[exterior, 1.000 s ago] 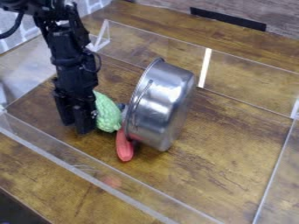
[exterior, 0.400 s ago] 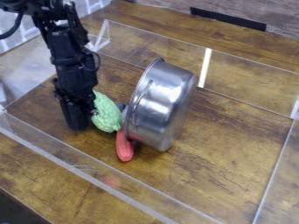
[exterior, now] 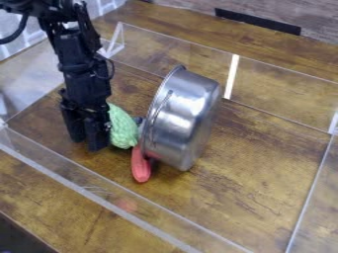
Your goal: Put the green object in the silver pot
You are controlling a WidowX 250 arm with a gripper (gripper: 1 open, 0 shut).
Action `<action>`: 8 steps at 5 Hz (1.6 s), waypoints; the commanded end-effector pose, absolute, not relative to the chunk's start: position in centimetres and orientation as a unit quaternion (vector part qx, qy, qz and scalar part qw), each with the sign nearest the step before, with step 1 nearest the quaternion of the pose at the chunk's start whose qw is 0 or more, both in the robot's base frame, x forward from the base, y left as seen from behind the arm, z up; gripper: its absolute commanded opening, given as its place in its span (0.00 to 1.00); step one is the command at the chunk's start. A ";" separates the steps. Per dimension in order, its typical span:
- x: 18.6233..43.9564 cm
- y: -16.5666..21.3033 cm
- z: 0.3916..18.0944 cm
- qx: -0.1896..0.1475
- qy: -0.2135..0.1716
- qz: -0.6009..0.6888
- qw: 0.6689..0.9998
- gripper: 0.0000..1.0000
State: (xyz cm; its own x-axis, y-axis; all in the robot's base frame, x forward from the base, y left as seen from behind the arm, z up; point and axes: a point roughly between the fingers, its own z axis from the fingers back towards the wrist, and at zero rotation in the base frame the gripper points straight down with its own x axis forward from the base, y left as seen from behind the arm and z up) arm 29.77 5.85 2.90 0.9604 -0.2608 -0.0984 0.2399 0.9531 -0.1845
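Little changed in place since a second ago: same spot for the gripper [exterior: 90, 135], same spot for the green object [exterior: 123, 127]; only the jaws differ, looking parted a second ago, pinched together shortly after, and now parted again, though how far cannot be told from this dark, small view. No sign of a hold on anything: fingers down at the wooden table [exterior: 251, 188], beside the green object rather than around it, perhaps brushing its left edge. Lying just to the right of the fingertips in the picture, wedged against the silver pot [exterior: 183, 117], which sits tipped on its side with its curved side toward the camera. Long axis of the green object running roughly from upper left to lower right along the pot's wall, as far as can be judged. Beneath the pot, a red handle [exterior: 140, 166] poking out toward the near edge. Likely need next: a shift rightward to straddle the narrow width of the green object before closing, since the present stance seems to miss it.
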 end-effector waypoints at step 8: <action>33.1 -0.3 13.1 -0.033 -0.005 -0.155 0.987 1.00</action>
